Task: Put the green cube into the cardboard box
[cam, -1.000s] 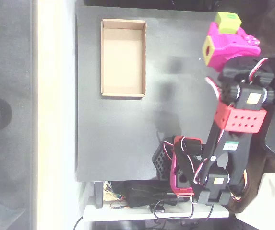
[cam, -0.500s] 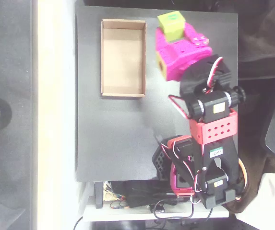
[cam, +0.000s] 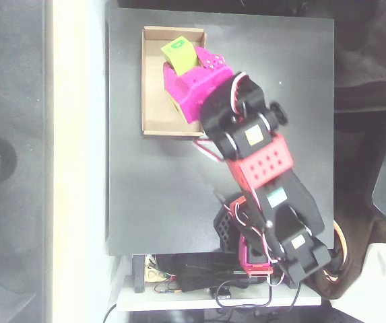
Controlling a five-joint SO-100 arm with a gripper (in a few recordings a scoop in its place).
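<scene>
One overhead view is given. A black table (cam: 159, 188) is seen from above, with a pale strip along its left edge and grey floor beyond that.

The cardboard box (cam: 153, 101) lies at the upper left of the table — a shallow tan tray, long side running top to bottom in the picture, low walls, plain light-brown floor. Much of its right wall is covered by the arm.

The arm is stretched from its base at the lower right of the table diagonally up and left. A red perforated block (cam: 260, 163) is seen mid-arm, black segments above and below it, and loose wires near the base. The magenta gripper (cam: 182, 64) is placed over the upper right part of the box.

The green cube (cam: 179, 55) is seen at the tip of the gripper, held against the magenta body, tilted, with a small dark mark on its upper face. The jaws appear closed upon it, though the fingers themselves are largely hidden by the cube and the magenta housing. The cube is located above the box's upper end — over the floor area just inside the top wall. It is held well clear of the box floor.

A clutter of cables and dark parts is noted below the table's lower edge.
</scene>
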